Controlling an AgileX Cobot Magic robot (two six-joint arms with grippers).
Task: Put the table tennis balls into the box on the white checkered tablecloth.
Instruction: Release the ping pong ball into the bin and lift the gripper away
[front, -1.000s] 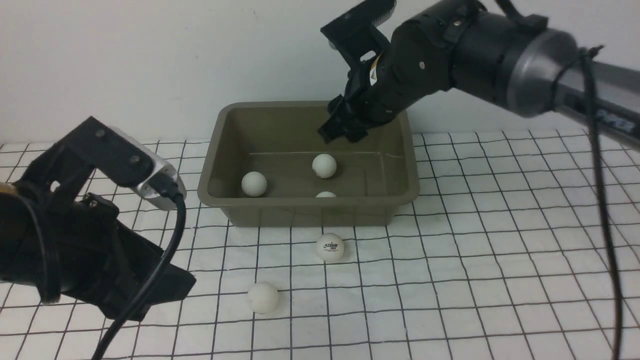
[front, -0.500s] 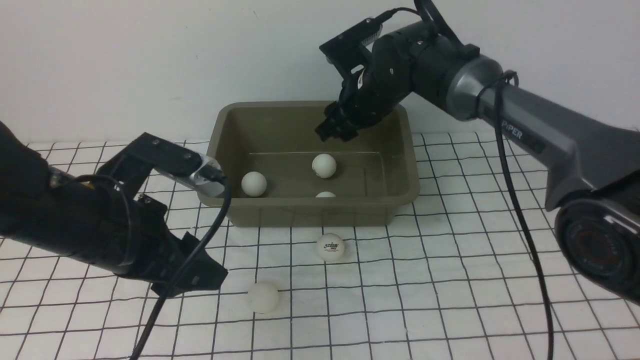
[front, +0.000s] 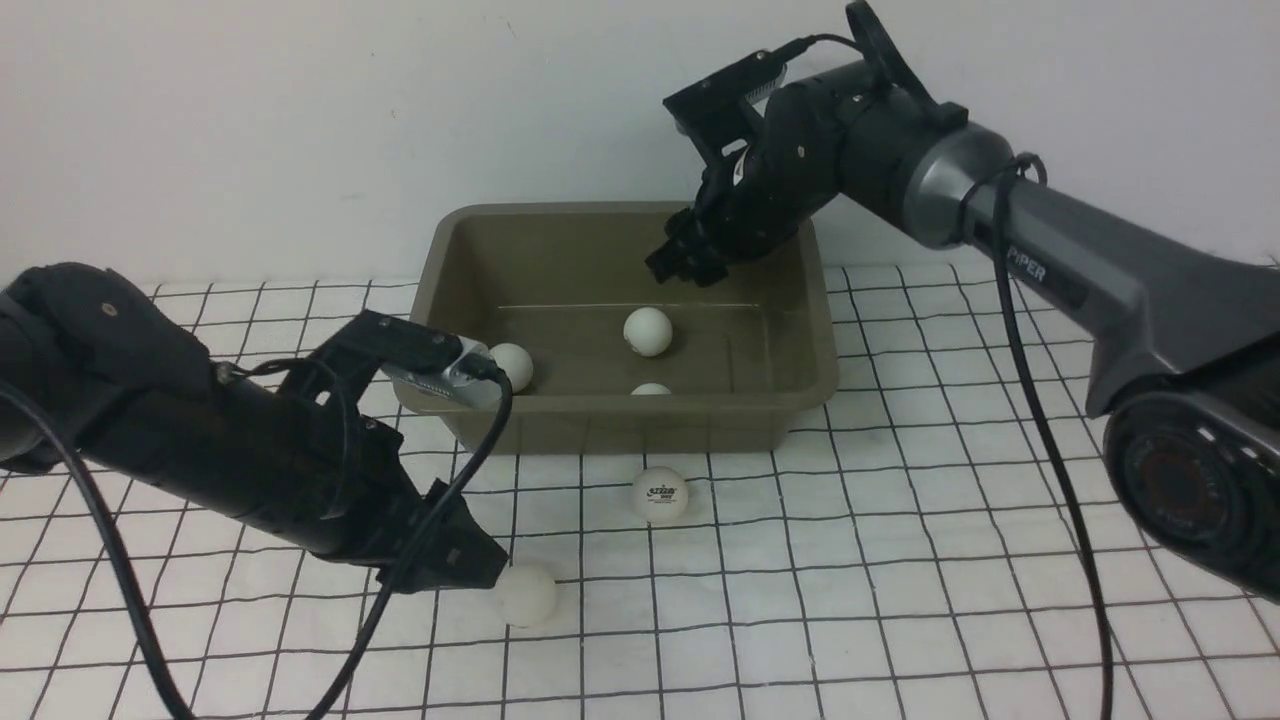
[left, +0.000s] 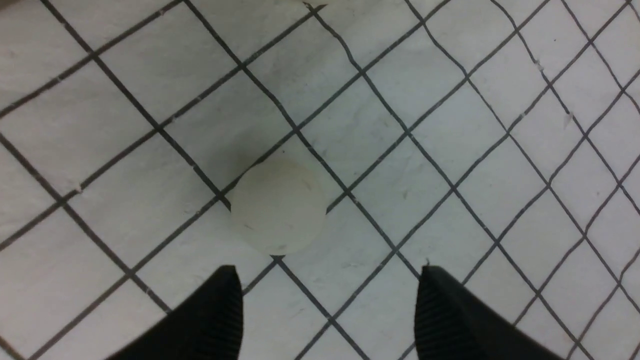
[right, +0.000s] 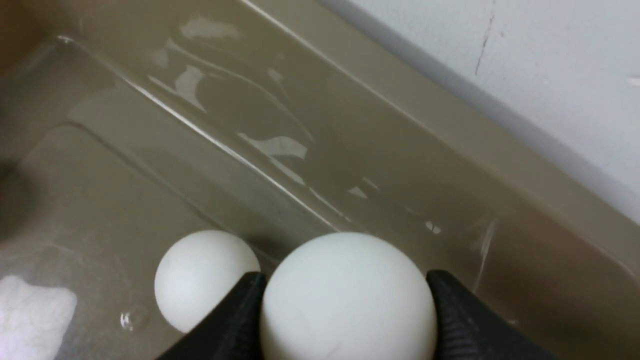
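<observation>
The white checkered tablecloth (front: 900, 560), its thin black grid slightly wrinkled, covers the whole surface. On it stands the rectangular olive-brown plastic box (front: 620, 428). It opens upward and its long axis runs left to right, parallel to the pale wall (front: 250, 120) close behind its far rim. Open cloth spreads in front of the box and to its right. The left arm crosses the cloth in front of the box's left corner.

The right gripper (front: 680, 265) hangs over the box's interior near the far wall, jaws clamped on the held ball (right: 345, 300). The left gripper (left: 327, 295) is low over the cloth in front of the box's left half, jaws spread wide and holding nothing.

Six matte white table tennis balls show:
- The one held.
- Three on the box floor: the centre ball (front: 648, 331), the left ball (front: 512, 365), and the front ball (front: 652, 389), half hidden by the near wall.
- Two on the cloth in front of the box: the logo ball (front: 660, 494) near the front wall, and the plain ball (front: 527, 595) farther out, just ahead of the left fingertips and apart from them.
</observation>
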